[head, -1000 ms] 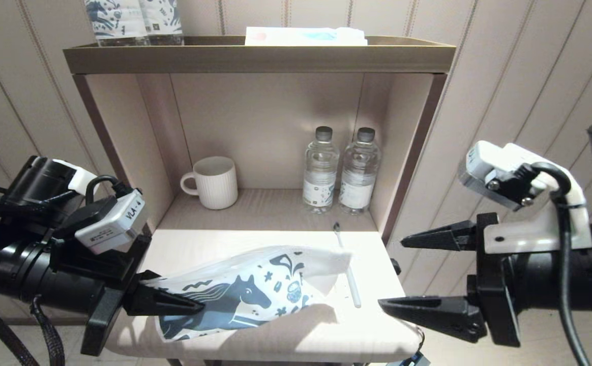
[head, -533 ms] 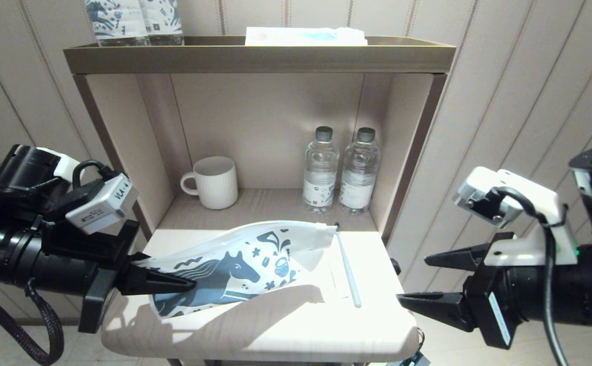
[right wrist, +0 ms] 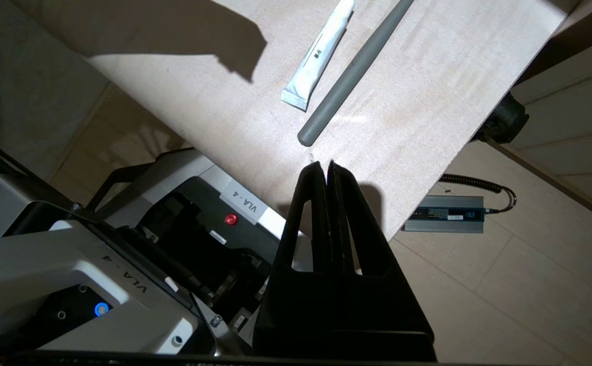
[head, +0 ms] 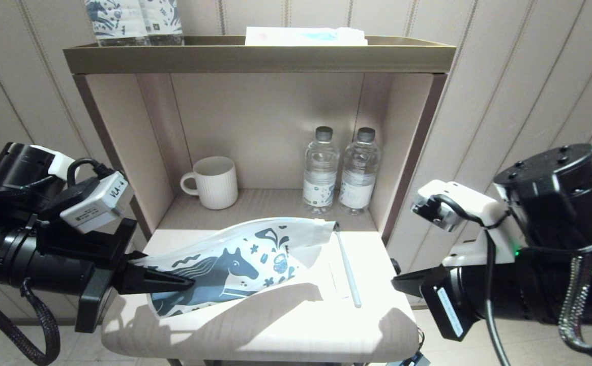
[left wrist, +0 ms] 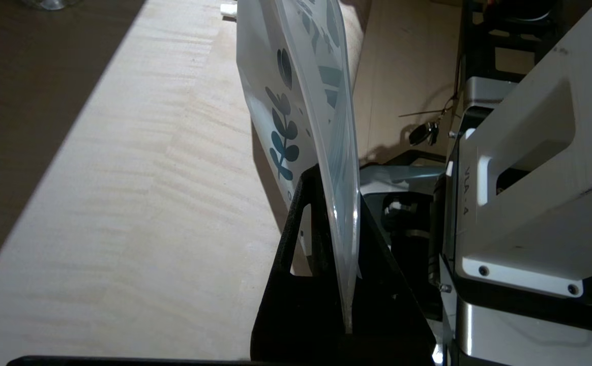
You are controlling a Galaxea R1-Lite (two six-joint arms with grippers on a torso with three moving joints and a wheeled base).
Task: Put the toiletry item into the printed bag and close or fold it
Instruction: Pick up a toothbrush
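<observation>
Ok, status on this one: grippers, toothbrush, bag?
Left gripper shut on printed bag, holding it off the table. Right gripper shut, empty, near toothbrush handle end. Toothbrush on table, not bagged. Small tube beside it.

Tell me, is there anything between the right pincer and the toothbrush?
Nothing visible. The right pincer, shut and empty, sits just off the near end of the toothbrush, with bare tabletop between. A small tube lies beside the toothbrush, not in the path. The left pincer holds the bag.
</observation>
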